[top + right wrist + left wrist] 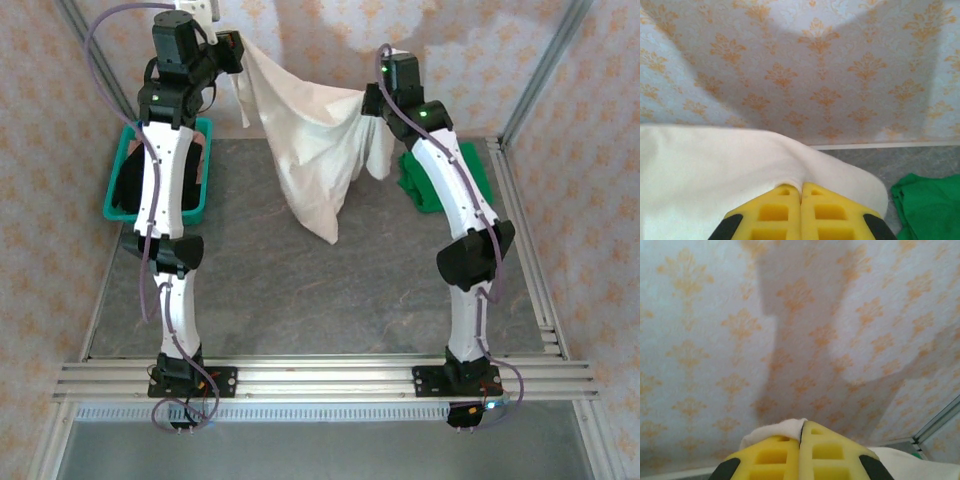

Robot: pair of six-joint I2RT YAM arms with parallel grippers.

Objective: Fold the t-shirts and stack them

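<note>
Currently left end effector, right end effector pinch cream t-shirt aloft: spreading step. Next likely: lay flat on worktop.

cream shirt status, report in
Left hand shut on cream shirt, right hand shut on it too. Shirt hangs between them over the table. Green shirt lies beside right arm.

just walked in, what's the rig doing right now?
Both arms have the cream shirt up in the air. The left gripper and right gripper are each shut on an edge of it, so it hangs between them over the table. The green shirt lies folded at the far right. A teal basket sits far left. No folded stack yet.
</note>
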